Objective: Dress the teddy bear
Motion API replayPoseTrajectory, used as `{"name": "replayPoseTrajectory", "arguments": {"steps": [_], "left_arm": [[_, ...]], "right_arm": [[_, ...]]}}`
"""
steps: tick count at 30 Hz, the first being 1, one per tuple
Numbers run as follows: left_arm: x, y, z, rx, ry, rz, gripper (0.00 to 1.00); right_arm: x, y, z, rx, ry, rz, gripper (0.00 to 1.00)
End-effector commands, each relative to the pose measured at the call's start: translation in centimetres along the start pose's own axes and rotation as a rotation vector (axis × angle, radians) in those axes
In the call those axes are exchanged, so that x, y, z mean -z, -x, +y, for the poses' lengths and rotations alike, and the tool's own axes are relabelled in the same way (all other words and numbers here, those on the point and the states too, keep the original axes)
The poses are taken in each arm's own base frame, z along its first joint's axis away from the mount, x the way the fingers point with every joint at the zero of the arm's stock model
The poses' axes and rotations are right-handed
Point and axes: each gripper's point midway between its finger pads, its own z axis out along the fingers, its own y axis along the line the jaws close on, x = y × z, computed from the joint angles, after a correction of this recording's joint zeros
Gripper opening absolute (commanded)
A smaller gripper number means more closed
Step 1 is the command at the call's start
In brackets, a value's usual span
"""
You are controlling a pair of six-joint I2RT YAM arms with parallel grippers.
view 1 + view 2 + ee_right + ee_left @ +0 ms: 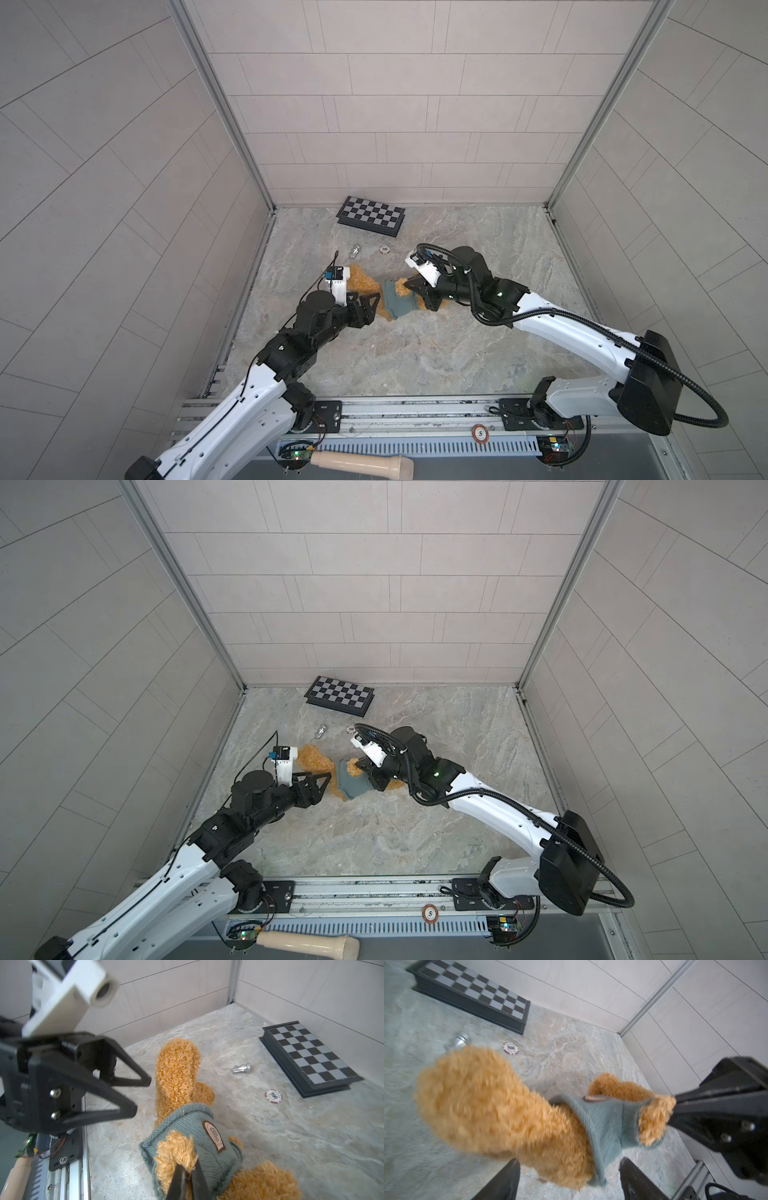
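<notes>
In the middle of the stone-look table [415, 365], the teddy bear [360, 284] lies between the two arms, with a grey-green knitted sweater [395, 304] round its body. The right gripper [188, 1167] is pinched shut on a furry paw [176, 1152] that pokes out of a sleeve. The left gripper [143, 1096] is wide open just beside the bear and holds nothing. I think the job now is getting an arm through its sleeve. The sweater looks bunched up, so the dressing is not done. Next, the left gripper should probably grab the sweater's edge and tug it along the body while the right one holds the paw. It must pinch wool, not fur. The right wrist view shows the pinch and a brown badge [214, 1136] on the sweater, but in both top views the pinch hides under the gripper. Only the top views show the whole arms. The left wrist view is blurry. A chessboard [371, 216], a silver chess piece [241, 1068] and a poker chip [273, 1096] lie near.
</notes>
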Motion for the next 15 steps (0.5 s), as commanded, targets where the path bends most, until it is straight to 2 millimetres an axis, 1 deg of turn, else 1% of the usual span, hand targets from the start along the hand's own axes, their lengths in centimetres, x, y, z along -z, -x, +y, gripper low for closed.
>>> {"name": "replayPoseTrajectory", "arguments": {"steps": [1, 3, 4, 5, 7, 9, 10, 11, 13, 15], "left_arm": [[0.9, 3.1, 0.4, -0.045, 0.095, -0.038, 0.76], [0.8, 4.4, 0.0, -0.087, 0.115, -0.041, 0.75], [0.5, 4.8, -0.2, -0.106, 0.12, -0.032, 0.75], [0.0, 4.9, -0.3, -0.124, 0.124, -0.012, 0.75], [-1.5, 4.0, -0.4, -0.153, 0.125, 0.074, 0.74], [-3.3, 1.7, 0.2, -0.165, 0.141, 0.206, 0.72], [-4.0, 0.4, 0.6, -0.164, 0.144, 0.264, 0.69], [-4.5, -1.1, 1.1, -0.158, 0.156, 0.322, 0.66], [-4.6, -3.9, 2.2, -0.154, 0.181, 0.407, 0.62], [-4.0, -7.0, 2.9, -0.164, 0.204, 0.486, 0.58]], "right_arm": [[0.8, 0.7, 2.9, 0.155, 0.133, -0.05, 0.0], [1.2, -2.1, 3.0, 0.128, 0.11, -0.015, 0.1], [1.4, -3.3, 2.9, 0.113, 0.095, 0.001, 0.15], [1.7, -4.7, 2.8, 0.092, 0.08, 0.02, 0.21], [2.3, -6.9, 2.5, 0.046, 0.039, 0.041, 0.32], [3.4, -8.2, 2.2, -0.003, -0.005, 0.015, 0.5], [3.7, -9.6, 1.9, -0.044, -0.034, 0.023, 0.56], [4.5, -10.3, 1.2, -0.083, -0.09, 0.02, 0.59], [6.0, -11.1, -0.6, -0.169, -0.202, 0.002, 0.6], [7.1, -11.8, -1.2, -0.259, -0.239, -0.023, 0.61]]}}
